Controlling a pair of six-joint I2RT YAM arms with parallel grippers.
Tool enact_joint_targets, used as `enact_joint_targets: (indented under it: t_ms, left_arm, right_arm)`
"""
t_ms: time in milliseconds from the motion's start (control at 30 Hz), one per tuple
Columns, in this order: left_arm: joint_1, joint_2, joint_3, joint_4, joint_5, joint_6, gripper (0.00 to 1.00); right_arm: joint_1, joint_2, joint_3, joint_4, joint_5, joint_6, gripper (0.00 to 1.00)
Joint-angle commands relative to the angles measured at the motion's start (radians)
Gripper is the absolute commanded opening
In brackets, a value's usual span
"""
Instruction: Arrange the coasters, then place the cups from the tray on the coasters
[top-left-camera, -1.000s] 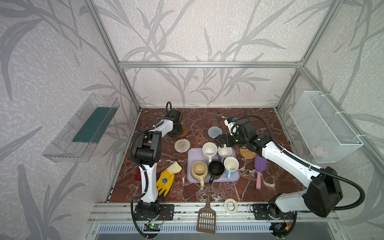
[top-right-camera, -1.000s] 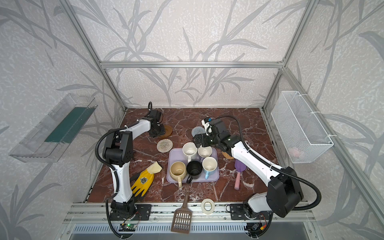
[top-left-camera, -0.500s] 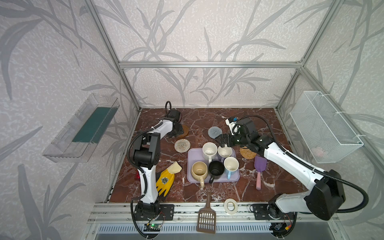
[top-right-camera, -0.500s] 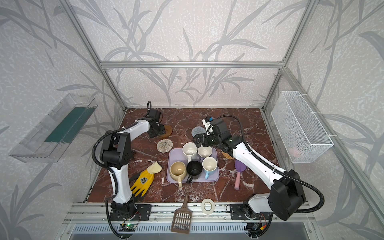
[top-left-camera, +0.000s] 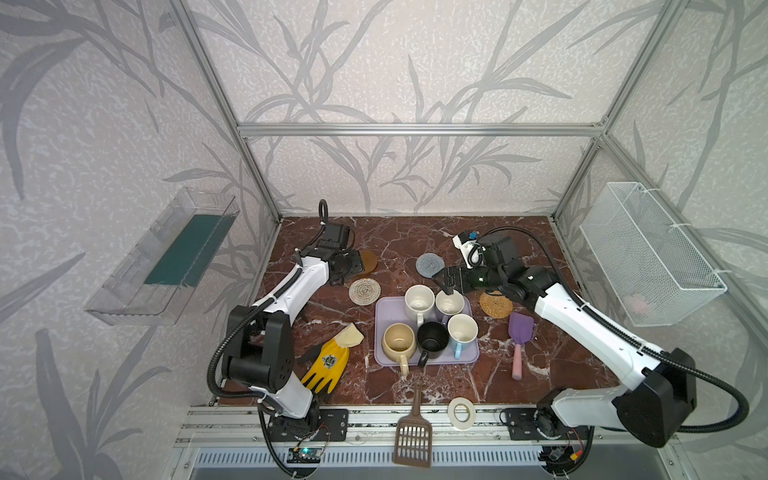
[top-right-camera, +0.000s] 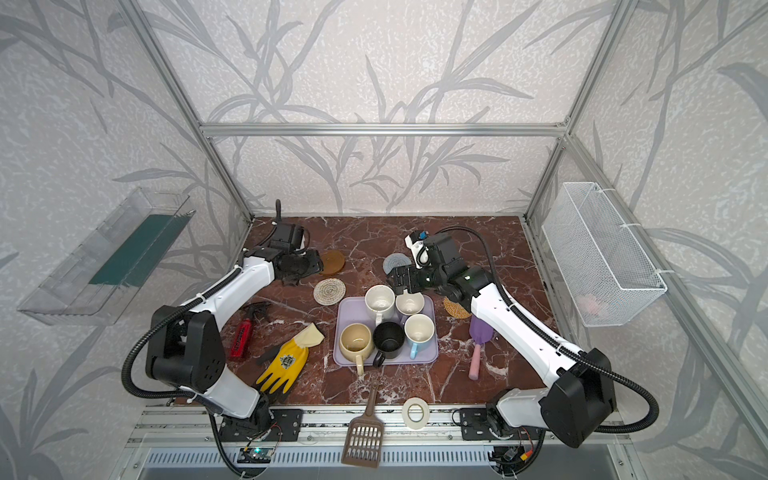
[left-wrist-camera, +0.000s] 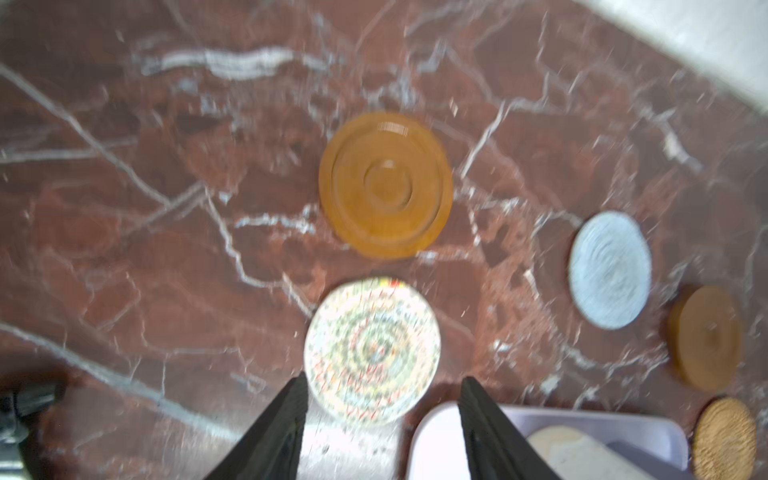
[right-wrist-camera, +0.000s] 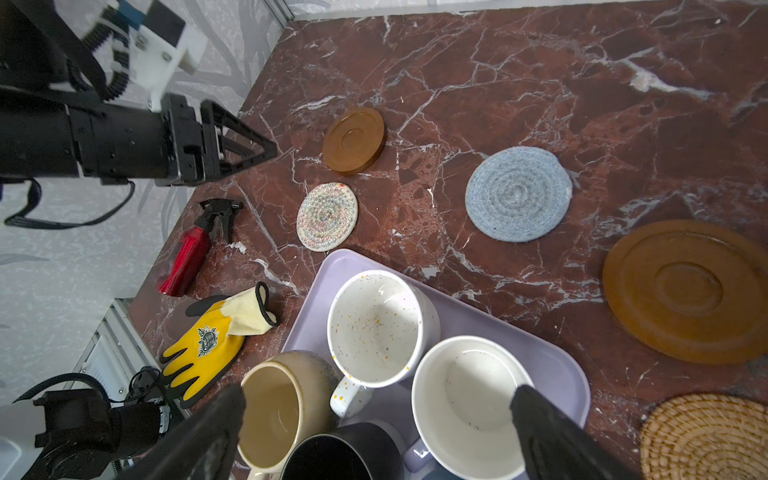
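Observation:
The lavender tray (top-left-camera: 469, 356) holds the cups: speckled (top-left-camera: 419, 298), lavender (top-left-camera: 449, 302), beige (top-left-camera: 398, 337), black (top-left-camera: 432, 337) and light blue (top-left-camera: 462, 330). On the marble lie coasters: amber (top-left-camera: 369, 261), cream woven (top-left-camera: 364, 291), grey-blue (top-left-camera: 429, 264), tan rattan (top-left-camera: 496, 304). A second amber coaster (right-wrist-camera: 685, 291) shows in the right wrist view, hidden under the arm in both top views. My left gripper (top-left-camera: 347, 266) is open and empty beside the first amber coaster (left-wrist-camera: 385, 185). My right gripper (right-wrist-camera: 378, 395) hangs wide open over the lavender cup (right-wrist-camera: 469, 407), holding nothing.
A yellow glove (top-left-camera: 328, 361) and a red spray bottle (top-right-camera: 243, 332) lie left of the tray. A purple scoop (top-left-camera: 519, 336) lies to its right. A brown slotted scoop (top-left-camera: 412, 436) and a white tape roll (top-left-camera: 461, 412) rest at the front edge.
My left jaws have opened wider beside the amber coaster, which lies free where it was. The right arm has barely shifted over the tray.

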Motion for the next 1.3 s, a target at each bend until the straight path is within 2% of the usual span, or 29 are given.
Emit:
enact_joint_targets:
  t_ms: [0,167,333,533,733,1033,1267]
  left_arm:
    - [-0.005,0.016,-0.043,-0.041,-0.004,0.015,0.60]
    - [-0.009,0.020,-0.109,0.016,0.002,-0.006,0.62]
    - [-0.026,0.081,-0.126,0.038,-0.004,-0.002,0.63]
    - [-0.075,0.164,-0.078,-0.001,-0.112,0.008,0.58]
    - [-0.102,0.225,-0.044,-0.018,-0.148,0.004,0.56]
    - [-0.146,0.271,0.007,0.006,-0.038,-0.035,0.54]
    - [-0.175,0.349,0.117,-0.019,-0.040,-0.049,0.53]
  right_arm:
    - [0.002,-0.015,0.022,-0.040,-0.011,-0.019,0.99]
    - [0.002,-0.006,0.019,-0.030,-0.023,-0.005,0.99]
    - [0.001,-0.004,0.000,-0.016,-0.011,0.008,0.99]
    - [0.001,-0.007,-0.004,-0.013,-0.008,0.018,0.99]
    - [0.001,-0.013,-0.019,-0.011,0.014,0.019,0.99]
    - [0.000,-0.008,-0.036,0.008,0.028,0.032,0.98]
    - [0.001,-0.007,-0.039,0.006,0.032,0.031,0.98]
